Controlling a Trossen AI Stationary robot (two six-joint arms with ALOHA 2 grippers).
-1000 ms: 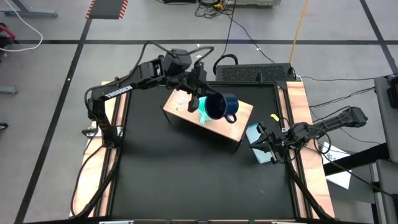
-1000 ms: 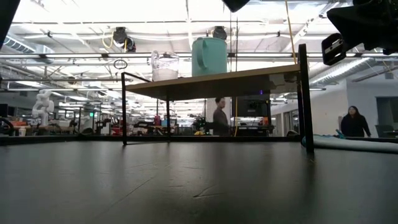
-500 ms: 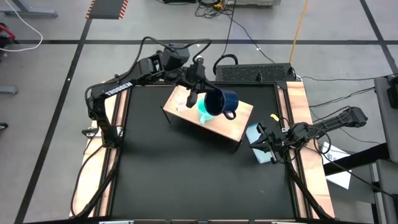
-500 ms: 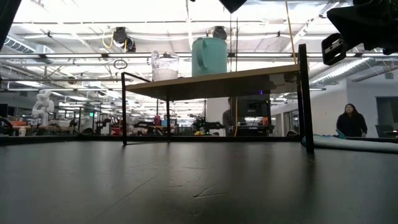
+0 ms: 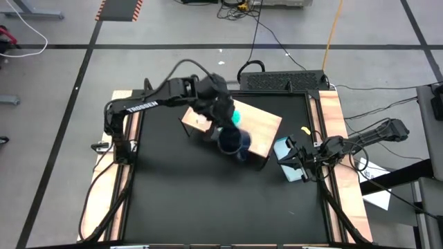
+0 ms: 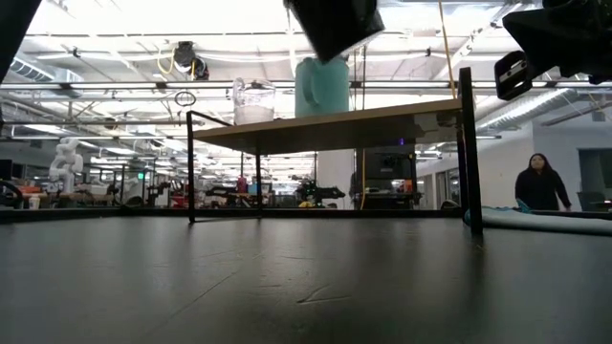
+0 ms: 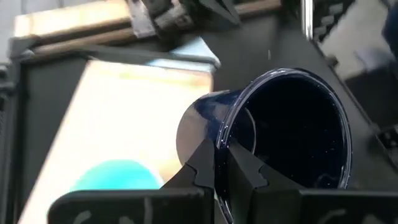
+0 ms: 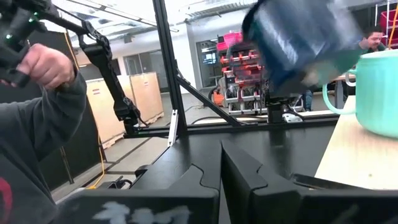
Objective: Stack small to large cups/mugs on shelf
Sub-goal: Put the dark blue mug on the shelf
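Navy blue mug (image 5: 230, 140), centre of the high view, hangs in the air at the near edge of the shelf (image 5: 266, 124), pinched by its rim in the left gripper (image 7: 221, 171), one finger inside, one outside. Looks rigid, glossy, likely slick and fairly heavy; a rim pinch could let it swing, the handle seems safer. Turquoise mug (image 6: 321, 86) and clear cup (image 6: 253, 100) stand on the shelf. Right gripper (image 5: 299, 160) is closed, empty, parked at the counter's (image 5: 208, 200) right edge.

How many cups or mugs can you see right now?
3. The clear cup and the turquoise mug stand on the shelf; the navy blue mug hangs pinched by its rim in the left gripper.
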